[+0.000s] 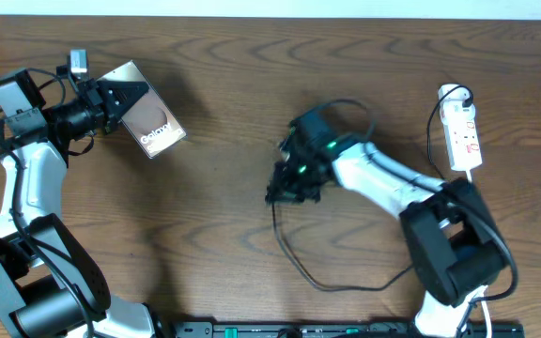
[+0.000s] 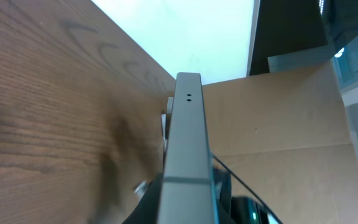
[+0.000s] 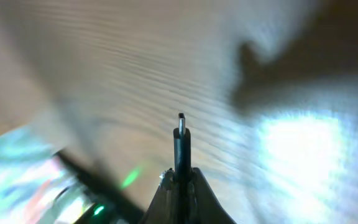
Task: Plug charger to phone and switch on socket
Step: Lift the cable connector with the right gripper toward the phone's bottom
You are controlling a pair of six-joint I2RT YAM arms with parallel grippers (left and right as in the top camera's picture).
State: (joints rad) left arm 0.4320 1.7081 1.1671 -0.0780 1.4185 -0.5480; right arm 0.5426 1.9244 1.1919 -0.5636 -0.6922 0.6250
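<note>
My left gripper (image 1: 111,99) is shut on the phone (image 1: 148,117), a light bronze glossy slab with "Galaxy" lettering, held tilted at the table's far left. In the left wrist view the phone's grey edge (image 2: 187,137) runs up between the jaws, with two small holes near its end. My right gripper (image 1: 280,183) is shut on the charger's plug (image 3: 180,140) at the table's middle; the tip points out from the jaws. The thin black cable (image 1: 294,263) loops toward the front. The white socket (image 1: 460,131) lies at the far right.
Brown wooden table (image 1: 233,75). A cardboard wall (image 2: 278,124) stands behind the table in the left wrist view. The socket's white cord (image 1: 482,300) runs down by the right arm's base. A black rail (image 1: 327,329) lies along the front edge.
</note>
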